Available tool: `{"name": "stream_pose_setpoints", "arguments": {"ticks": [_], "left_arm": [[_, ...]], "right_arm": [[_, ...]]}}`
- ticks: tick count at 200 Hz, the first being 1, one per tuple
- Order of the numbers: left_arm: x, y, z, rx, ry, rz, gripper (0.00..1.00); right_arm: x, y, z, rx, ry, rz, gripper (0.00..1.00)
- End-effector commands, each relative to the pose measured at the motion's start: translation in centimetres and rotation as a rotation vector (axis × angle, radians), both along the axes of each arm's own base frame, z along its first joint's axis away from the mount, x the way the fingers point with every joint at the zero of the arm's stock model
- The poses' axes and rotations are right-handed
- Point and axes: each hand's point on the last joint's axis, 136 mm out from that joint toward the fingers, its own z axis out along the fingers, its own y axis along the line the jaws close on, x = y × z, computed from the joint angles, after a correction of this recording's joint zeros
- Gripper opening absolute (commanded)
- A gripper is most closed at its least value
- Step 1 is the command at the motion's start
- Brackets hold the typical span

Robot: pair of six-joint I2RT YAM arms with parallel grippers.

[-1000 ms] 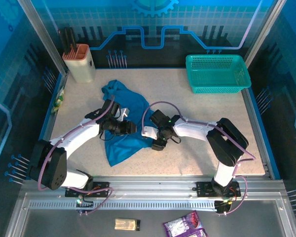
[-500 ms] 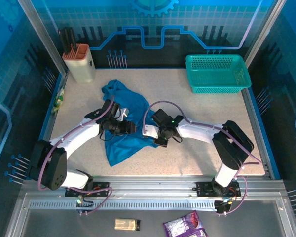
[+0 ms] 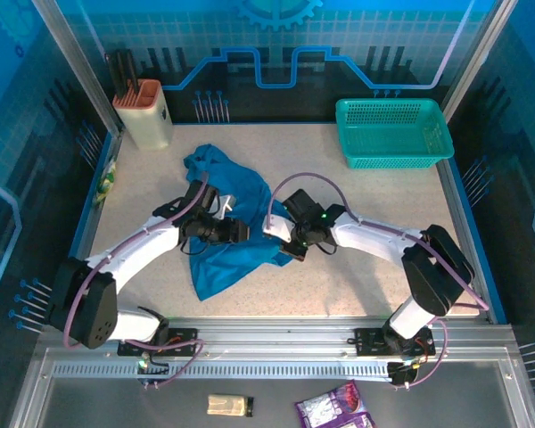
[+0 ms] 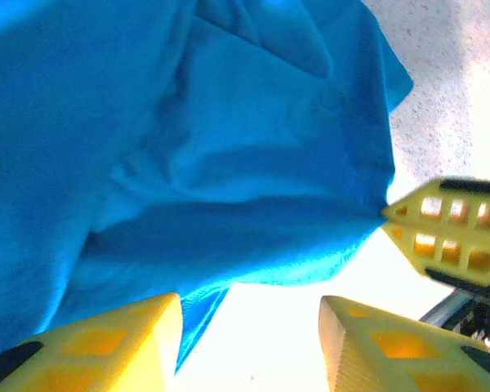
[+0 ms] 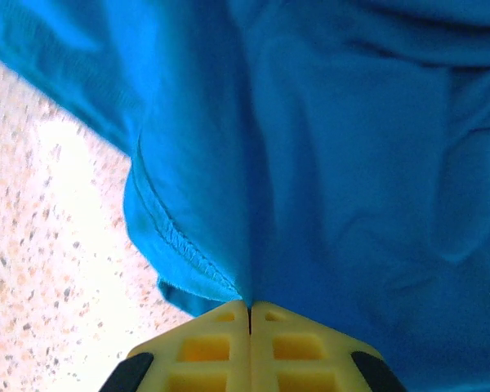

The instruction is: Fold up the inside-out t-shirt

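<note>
The plain blue-teal soft cloth t-shirt [image 3: 221, 264] lay crumpled left of centre on the pale speckled table [image 3: 374, 267], one lobe bunched toward the far side and another trailing toward the arms, with no fold made in it yet.

At its right-hand edge the right gripper [image 5: 249, 314] was clamped tight on the stitched hem, its 2 yellow fingers pressed flat together with cloth between them. 1 second earlier those jaws had stood apart over that same edge, so the pinch was new, and the arm had since shifted a little toward the far side. The left wrist view confirmed it: the right gripper [image 4: 385, 219] drew the cloth into a taut point.

The left gripper [image 4: 249, 327] sat over the middle of the shirt with its fingers parted and bright table showing between them, grasping nothing (the cloth merely hung beside one finger).

Well apart, a rigid teal plastic mesh basket [image 3: 392, 134] and a beige holder of dark tools [image 3: 144, 114] stood at the far corners.

With 1 edge secured, spreading the garment flat seemed the likely next need.
</note>
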Motion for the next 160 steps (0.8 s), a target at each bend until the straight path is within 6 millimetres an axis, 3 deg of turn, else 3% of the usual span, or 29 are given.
{"name": "stream_pose_setpoints", "arguments": {"ticks": [1,40,85,114,146,160], "left_arm": [[0.3,-0.5,1.6,0.039,-0.11,-0.019,0.56],[0.8,0.4,2.5,0.18,-0.253,0.07,0.7],[1.3,-1.6,2.0,0.282,-0.338,-0.001,0.82],[2.0,-1.9,-0.1,0.39,-0.329,-0.012,0.83],[2.8,0.2,-1.7,0.55,-0.318,0.048,0.84],[2.9,0.8,-2.1,0.592,-0.318,0.048,0.79]], "right_arm": [[2.2,1.7,4.3,0.175,0.027,-0.144,0.0],[3.0,2.7,6.0,0.316,0.182,-0.294,0.0],[3.0,3.9,8.3,0.455,0.306,-0.376,0.0],[3.1,4.2,9.5,0.501,0.323,-0.391,0.0],[3.5,3.8,9.9,0.494,0.311,-0.419,0.0],[4.0,3.3,10.1,0.489,0.297,-0.438,0.0]]}}
